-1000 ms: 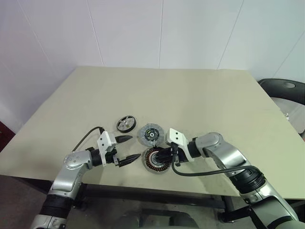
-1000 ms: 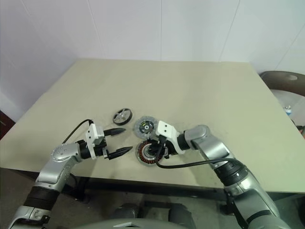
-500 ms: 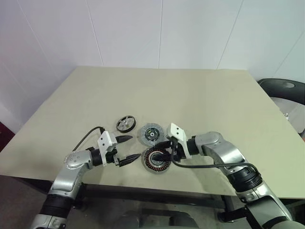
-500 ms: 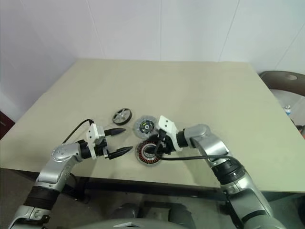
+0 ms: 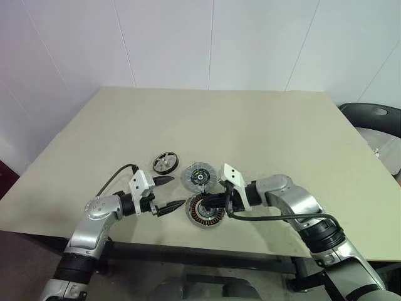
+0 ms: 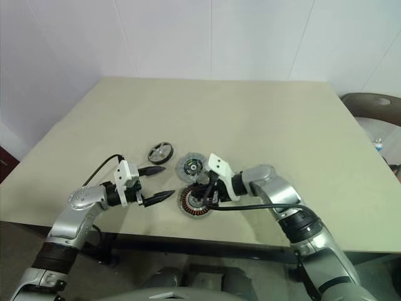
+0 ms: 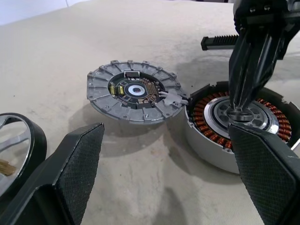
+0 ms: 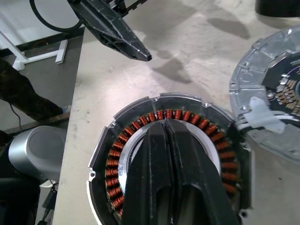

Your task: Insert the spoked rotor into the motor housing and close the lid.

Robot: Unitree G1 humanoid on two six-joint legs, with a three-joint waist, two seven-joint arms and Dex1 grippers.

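The motor housing (image 5: 204,212), a silver cup ringed with copper windings, sits near the table's front edge. My right gripper (image 8: 165,123) is shut, its tips down on the housing's pale centre (image 7: 240,114), with nothing seen between them. The lid (image 5: 198,176) lies flat just behind the housing, its dark face with a green spot turned up. Further back and to the left lies the spoked rotor (image 5: 165,162), black-rimmed with silver spokes. My left gripper (image 5: 169,193) hangs open just left of the housing, pointing toward it, holding nothing.
The beige table (image 5: 263,132) reaches back to a white wall. A black chair (image 5: 376,119) stands past the table's right side. A black cable (image 5: 263,219) loops under my right wrist near the front edge.
My right gripper's fingers have closed together over the housing's centre. The left arm and the three parts have kept still.
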